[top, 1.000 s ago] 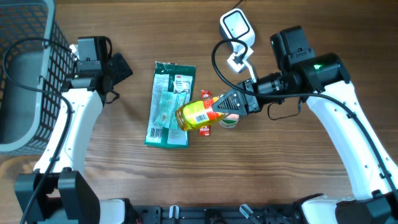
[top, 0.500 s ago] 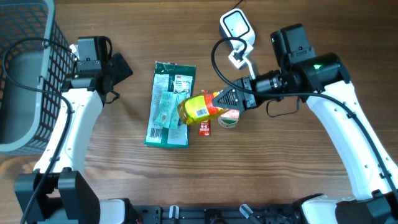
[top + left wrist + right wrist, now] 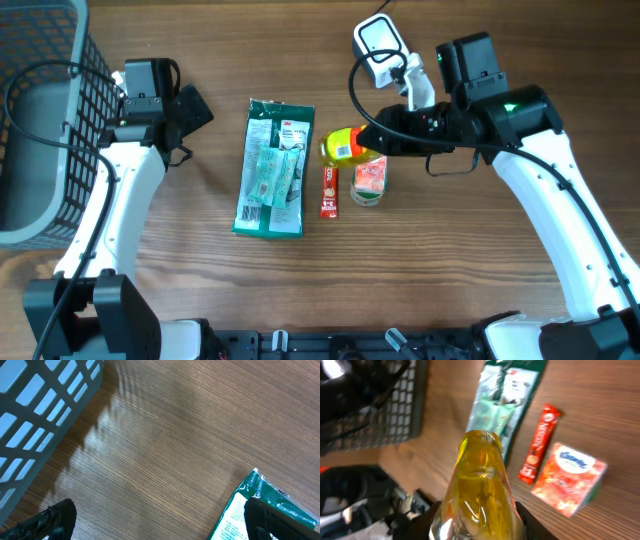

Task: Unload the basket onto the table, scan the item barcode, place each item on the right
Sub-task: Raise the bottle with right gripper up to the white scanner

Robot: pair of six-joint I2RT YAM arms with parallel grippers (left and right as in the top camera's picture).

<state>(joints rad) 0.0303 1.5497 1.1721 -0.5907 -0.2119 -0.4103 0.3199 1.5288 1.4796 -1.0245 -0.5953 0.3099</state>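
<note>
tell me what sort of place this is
Likely a mock shop checkout on a wooden tabletop: a white handheld barcode scanner, a grey plastic mesh basket, and packaged goods such as a yellow bottle.

White arm links [image 3: 560,190], black joints [image 3: 150,85], black cables [image 3: 349,90]

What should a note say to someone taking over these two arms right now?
Left gripper: open, empty, between the basket and the green packet.
Right gripper: shut on the yellow bottle, held off the table near the white scanner.
On the table: green packet, red sachet, tissue pack.
Done: bottle picked up.
Left: show its barcode to the scanner; no scan is evident.
</note>
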